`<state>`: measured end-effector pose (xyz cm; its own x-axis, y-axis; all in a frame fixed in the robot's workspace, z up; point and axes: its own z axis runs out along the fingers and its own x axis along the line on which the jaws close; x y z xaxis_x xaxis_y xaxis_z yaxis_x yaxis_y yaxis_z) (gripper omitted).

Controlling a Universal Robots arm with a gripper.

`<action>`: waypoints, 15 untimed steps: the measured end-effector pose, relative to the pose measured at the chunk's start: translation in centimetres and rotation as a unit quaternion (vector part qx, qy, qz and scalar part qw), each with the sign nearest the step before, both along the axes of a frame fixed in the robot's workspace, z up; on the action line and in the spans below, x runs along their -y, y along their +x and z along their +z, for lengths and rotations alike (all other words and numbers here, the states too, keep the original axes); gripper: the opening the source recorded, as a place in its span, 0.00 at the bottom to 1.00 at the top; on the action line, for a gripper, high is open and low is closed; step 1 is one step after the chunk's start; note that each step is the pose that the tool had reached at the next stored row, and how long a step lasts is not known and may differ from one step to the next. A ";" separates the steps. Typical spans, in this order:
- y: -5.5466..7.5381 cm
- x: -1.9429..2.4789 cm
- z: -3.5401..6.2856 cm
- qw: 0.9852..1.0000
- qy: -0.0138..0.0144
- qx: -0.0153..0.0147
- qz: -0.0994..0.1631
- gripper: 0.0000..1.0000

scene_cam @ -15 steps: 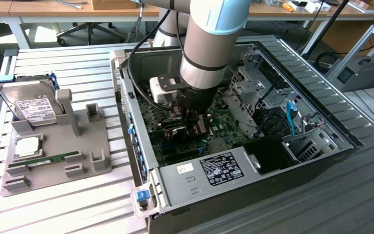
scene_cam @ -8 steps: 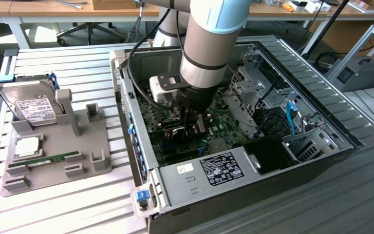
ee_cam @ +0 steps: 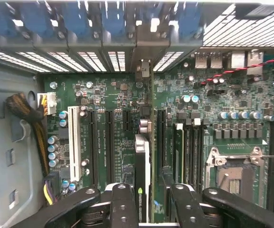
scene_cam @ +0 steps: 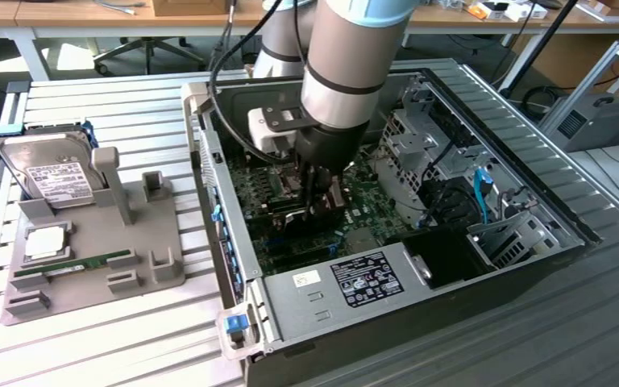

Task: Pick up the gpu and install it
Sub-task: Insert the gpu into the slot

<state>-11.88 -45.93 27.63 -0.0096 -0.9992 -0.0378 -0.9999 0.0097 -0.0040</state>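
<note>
The gpu (ee_cam: pixel 143 164) is a thin dark card seen edge-on, standing upright in a motherboard slot. Its silver bracket (ee_cam: pixel 144 61) reaches up against the rear slot openings of the case. My gripper (ee_cam: pixel 151 192) straddles the card from above. Its black fingers (ee_cam: pixel 122 202) are spread, and a gap shows between the card and the other finger. In the exterior view the arm reaches down into the open computer case (scene_cam: pixel 503 153), with the gripper (scene_cam: pixel 318 201) low over the green motherboard (scene_cam: pixel 374 205).
Beside the case, a grey fixture (scene_cam: pixel 105 242) holds a hard drive (scene_cam: pixel 46 173), a green RAM stick (scene_cam: pixel 78 264) and a processor (scene_cam: pixel 46 242). Inside are the power supply (scene_cam: pixel 358 278), a CPU socket (ee_cam: pixel 231 173), a white slot (ee_cam: pixel 73 137) and a yellow-black cable bundle (ee_cam: pixel 27 114).
</note>
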 end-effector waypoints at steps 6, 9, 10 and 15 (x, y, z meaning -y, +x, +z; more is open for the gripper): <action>0.0 -0.06 2.85 1.000 0.000 0.000 0.000 0.35; 0.0 -0.07 3.71 1.000 0.000 0.001 0.000 0.35; 0.0 -0.07 4.09 1.000 0.000 0.001 0.000 0.35; 0.0 -0.08 5.20 1.000 0.000 0.001 0.000 0.35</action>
<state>-11.88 -45.85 32.83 -0.0095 -0.9992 -0.0379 -0.9999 0.0098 -0.0059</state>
